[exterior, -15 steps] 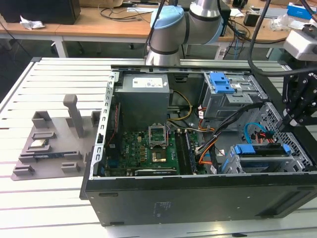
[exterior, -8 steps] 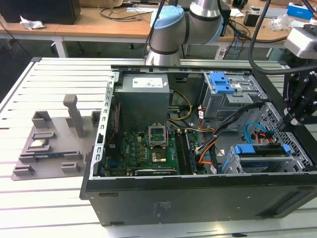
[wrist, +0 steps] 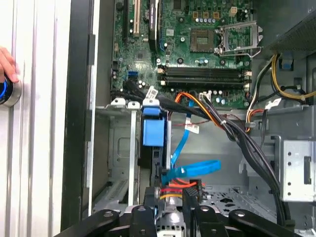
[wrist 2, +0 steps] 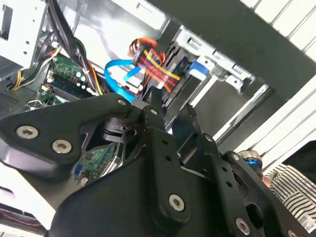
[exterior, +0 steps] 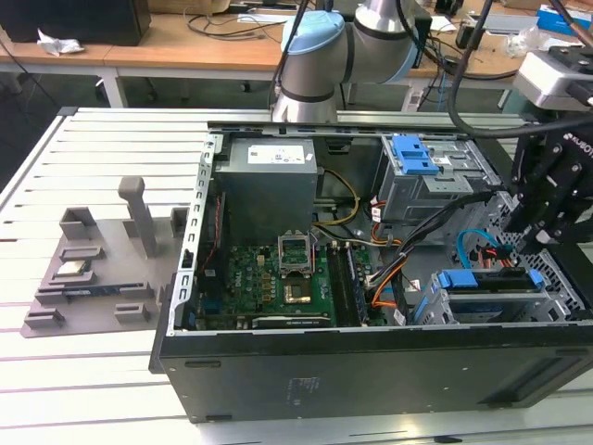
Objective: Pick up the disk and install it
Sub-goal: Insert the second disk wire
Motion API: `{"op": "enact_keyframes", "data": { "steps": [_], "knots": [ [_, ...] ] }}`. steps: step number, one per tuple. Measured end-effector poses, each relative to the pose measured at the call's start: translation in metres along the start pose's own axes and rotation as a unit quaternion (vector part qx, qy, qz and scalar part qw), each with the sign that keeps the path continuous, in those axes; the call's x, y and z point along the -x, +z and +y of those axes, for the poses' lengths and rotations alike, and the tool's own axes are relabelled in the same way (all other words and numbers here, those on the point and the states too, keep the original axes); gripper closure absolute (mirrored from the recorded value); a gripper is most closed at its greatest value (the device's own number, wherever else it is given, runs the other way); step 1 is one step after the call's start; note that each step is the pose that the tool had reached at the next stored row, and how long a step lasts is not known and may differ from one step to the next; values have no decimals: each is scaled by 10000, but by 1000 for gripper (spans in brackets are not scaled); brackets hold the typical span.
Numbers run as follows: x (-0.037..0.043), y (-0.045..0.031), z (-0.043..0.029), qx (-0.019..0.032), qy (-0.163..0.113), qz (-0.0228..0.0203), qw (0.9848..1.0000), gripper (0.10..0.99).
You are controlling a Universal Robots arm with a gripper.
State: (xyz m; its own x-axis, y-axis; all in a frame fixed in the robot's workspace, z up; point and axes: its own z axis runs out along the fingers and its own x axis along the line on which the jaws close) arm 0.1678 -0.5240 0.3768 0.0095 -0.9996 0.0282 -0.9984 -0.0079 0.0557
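The case (exterior: 371, 371) is seen in matt black on its outer wall, with bare grey sheet metal inside, and the table (exterior: 93, 139) under it is made of pale ribbed metal slats. The motherboard (wrist: 197, 44) is shown as a green board with shiny metal sockets, while the latches (wrist: 153, 131) are of bright blue plastic and the cables (wrist: 190, 170) are smooth and plastic-sheathed. The gripper (wrist 2: 170, 116) is finished in matt black with silver screw heads, and the arm (exterior: 315, 56) in smooth grey metal with pale blue plastic caps.

The arm (exterior: 324, 56) is showing silver joints with pale blue caps; the end effector (wrist 2: 170, 116) is wearing matte black links studded with silver screws
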Motion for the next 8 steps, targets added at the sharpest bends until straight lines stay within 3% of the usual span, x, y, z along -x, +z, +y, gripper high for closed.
{"op": "enact_keyframes", "data": {
  "steps": [3,8],
  "knots": [
    [-11,39,147,0,-10,0,10000,725],
    [-37,72,164,-1,-27,3,10000,725]
  ]
}}
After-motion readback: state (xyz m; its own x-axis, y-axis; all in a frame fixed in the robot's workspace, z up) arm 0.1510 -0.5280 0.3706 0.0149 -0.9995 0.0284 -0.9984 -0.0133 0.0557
